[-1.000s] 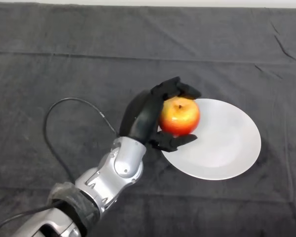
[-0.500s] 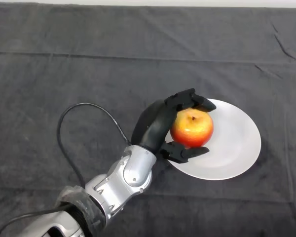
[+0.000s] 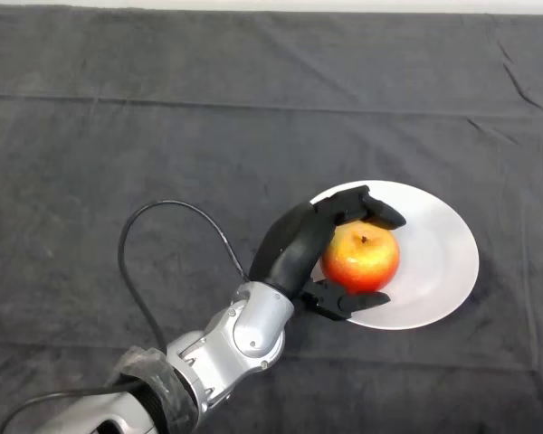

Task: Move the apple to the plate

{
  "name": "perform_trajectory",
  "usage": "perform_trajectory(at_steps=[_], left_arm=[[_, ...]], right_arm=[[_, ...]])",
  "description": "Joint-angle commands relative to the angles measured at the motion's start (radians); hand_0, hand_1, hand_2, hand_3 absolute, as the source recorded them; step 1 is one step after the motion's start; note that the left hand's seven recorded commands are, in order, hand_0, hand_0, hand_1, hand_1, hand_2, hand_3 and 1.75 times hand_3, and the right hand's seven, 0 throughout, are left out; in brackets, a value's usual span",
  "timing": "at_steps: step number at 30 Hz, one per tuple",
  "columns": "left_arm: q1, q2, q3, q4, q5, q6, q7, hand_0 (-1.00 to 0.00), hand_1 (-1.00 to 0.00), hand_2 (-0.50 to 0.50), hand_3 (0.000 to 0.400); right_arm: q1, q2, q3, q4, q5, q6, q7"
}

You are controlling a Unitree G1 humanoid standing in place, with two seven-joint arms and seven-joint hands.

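Resting over the left half of the white plate (image 3: 434,262), the red-yellow apple (image 3: 362,257) is clasped by the black left hand (image 3: 300,246), fingers curled over its top and thumb under its near side, presumably to keep it from rolling until release. Since a second ago, hand and apple have travelled rightward, further onto the plate.

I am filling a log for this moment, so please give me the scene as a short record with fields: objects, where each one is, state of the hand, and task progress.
objects: apple, plate, left hand
apple: red and yellow, over the left part of the white plate
plate: on the dark cloth
left hand: curled round the apple
progress: apple at the plate, not yet released
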Motion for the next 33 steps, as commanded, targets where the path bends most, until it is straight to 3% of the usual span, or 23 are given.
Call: perform_trajectory(at_steps=[1,14,25,33], left_arm=[[-0.058,0.004,-0.027,0.037,-0.011,-0.018,-0.006,0.00,0.00,0.00,0.000],[-0.079,0.045,0.010,0.010,-0.049,0.001,-0.037,0.00,0.00,0.00,0.000],[-0.037,0.227,0.195,-0.151,-0.070,-0.023,-0.044,0.00,0.00,0.00,0.000],[0.060,0.362,0.363,-0.315,-0.071,-0.026,0.021,0.00,0.00,0.00,0.000]], right_arm=[[0.005,0.001,-0.0135,-0.021,0.0130,-0.012,0.0054],[0.004,0.000,-0.0140,-0.019,0.0129,-0.012,0.0068],[0.005,0.000,-0.0139,-0.020,0.0126,-0.012,0.0065],[0.005,0.002,-0.0134,-0.022,0.0121,-0.012,0.0053]])
